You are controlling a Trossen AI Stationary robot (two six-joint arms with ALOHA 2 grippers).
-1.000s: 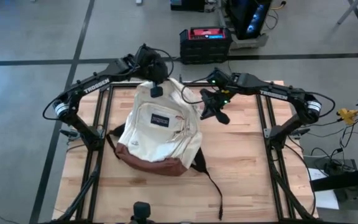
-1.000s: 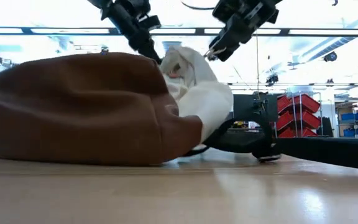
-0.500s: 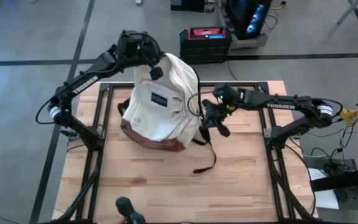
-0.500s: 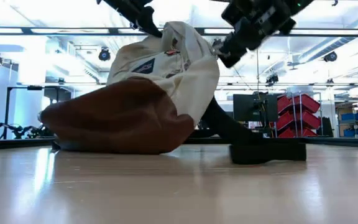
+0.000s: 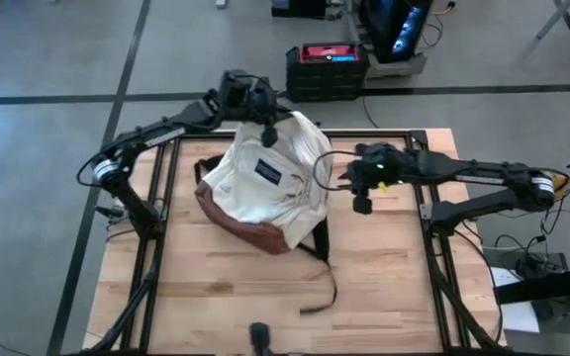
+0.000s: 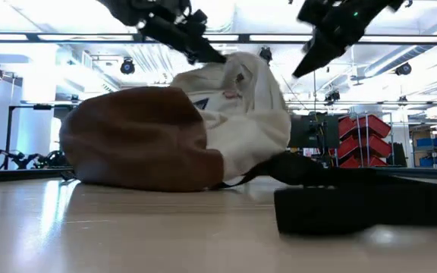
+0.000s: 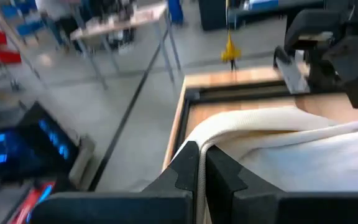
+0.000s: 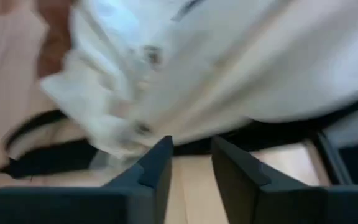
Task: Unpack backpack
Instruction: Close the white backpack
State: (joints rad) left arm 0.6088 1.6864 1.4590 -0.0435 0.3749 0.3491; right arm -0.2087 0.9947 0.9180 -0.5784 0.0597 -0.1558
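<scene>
The cream-white backpack (image 5: pixel 265 188) lies on the wooden table with its front pocket and logo patch up. Its reddish-brown base (image 6: pixel 135 140) rests on the table toward the near-left, and its top end is raised. My left gripper (image 5: pixel 268 127) is shut on that top end, also seen in the low view (image 6: pixel 203 51). My right gripper (image 5: pixel 362 196) hovers open just to the right of the backpack, above the table. Nothing is between its fingers (image 8: pixel 191 165); only wood shows there. My left gripper pinches a cream fabric ridge at the backpack's top end (image 7: pixel 199 140) between its two fingers. The fingers come from the table's far-left side, close to level and slanting slightly down. The top end hangs raised from the hold while the brown base stays on the table.
A black strap (image 5: pixel 327 282) trails from the backpack toward the near edge and fills the low view's foreground (image 6: pixel 363 201). Black frame rails (image 5: pixel 161 218) run along both sides of the table. A black and red case (image 5: pixel 327 67) stands on the floor beyond the far edge.
My left gripper raised the backpack's top end, then carried it down and toward the table's right edge. The backpack has turned about, so its base now points near-left, and the strap has dragged along. My right gripper has drawn back from the backpack's side toward the right edge.
</scene>
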